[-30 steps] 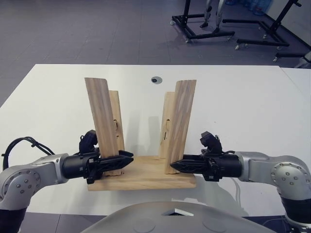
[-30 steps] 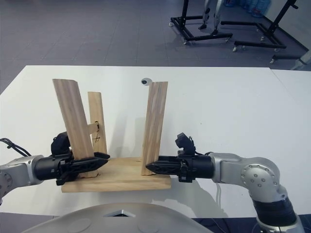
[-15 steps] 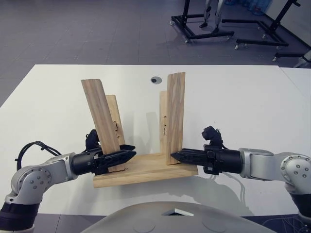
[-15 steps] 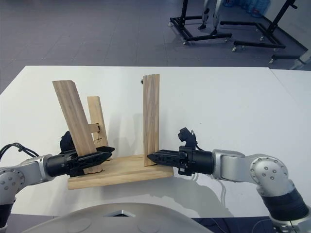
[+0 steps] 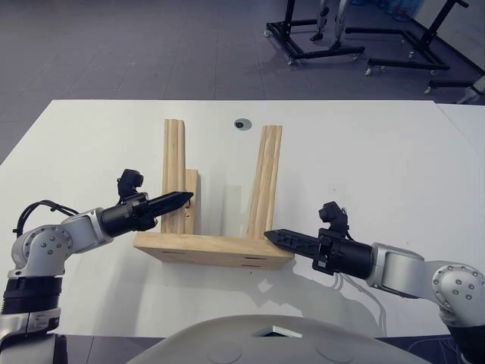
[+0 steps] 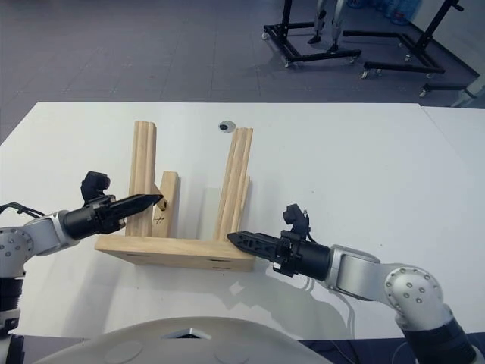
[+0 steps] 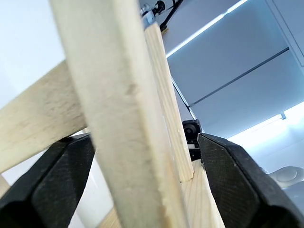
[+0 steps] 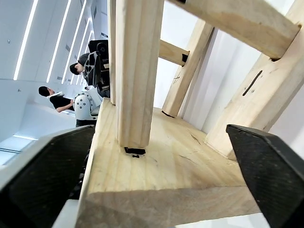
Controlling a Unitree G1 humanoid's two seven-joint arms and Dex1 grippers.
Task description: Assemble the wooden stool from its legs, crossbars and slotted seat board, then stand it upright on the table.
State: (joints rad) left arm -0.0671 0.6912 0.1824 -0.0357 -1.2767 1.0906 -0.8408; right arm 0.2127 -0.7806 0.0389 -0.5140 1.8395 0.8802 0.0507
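From the left eye: finds the stool (image 5: 265, 182) on its side at lower centre, seat board (image 5: 182, 245) on edge on the white table (image 5: 394, 152) and legs pointing away, likely for a steady base while the joints get pressed home. Places the left gripper (image 5: 186, 196) at centre left, on the left leg (image 5: 174, 159) about halfway along. Places the right gripper (image 5: 271, 234) right of centre, tips at the board's right corner, probably to brace against sliding. From the right eye: gives the same layout, assembled by the look of it, upright turn not yet made. From the left wrist: shows fingers (image 7: 57, 185) part open around that leg, wood filling the gap. From the right wrist: shows fingers (image 8: 42, 180) spread wide, board corner between them without a clear clamp, and a crossbar (image 8: 173, 51) seated between legs at upper centre.
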